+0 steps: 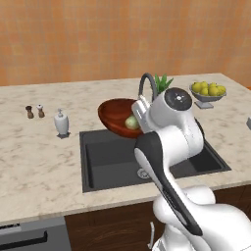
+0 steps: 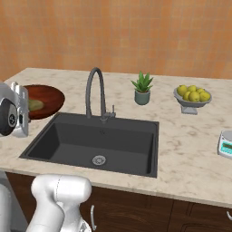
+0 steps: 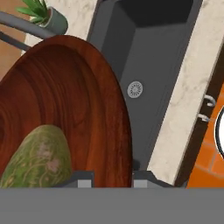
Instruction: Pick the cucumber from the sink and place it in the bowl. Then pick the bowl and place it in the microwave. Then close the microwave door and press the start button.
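Observation:
My gripper [image 3: 111,179] is shut on the rim of the reddish-brown bowl [image 3: 65,100], one fingertip on each side of the rim. The bowl [image 1: 116,116] hangs tilted over the back left corner of the dark sink [image 1: 112,162], in front of the hand [image 1: 142,115]. The pale green cucumber [image 3: 39,157] lies inside the bowl, near the gripped edge. From the right, the bowl [image 2: 45,100] with the cucumber [image 2: 35,105] shows beside the gripper [image 2: 20,113], left of the sink [image 2: 90,140]. The microwave and its door are out of view.
An arched dark faucet [image 2: 95,90] stands behind the sink, close to the bowl. A potted plant [image 2: 142,90] and a grey dish of yellow-green fruit [image 2: 192,97] sit to its right. A soap dispenser [image 1: 61,122] and two shakers [image 1: 34,112] stand on the left counter; a scale [image 2: 225,144] sits far right.

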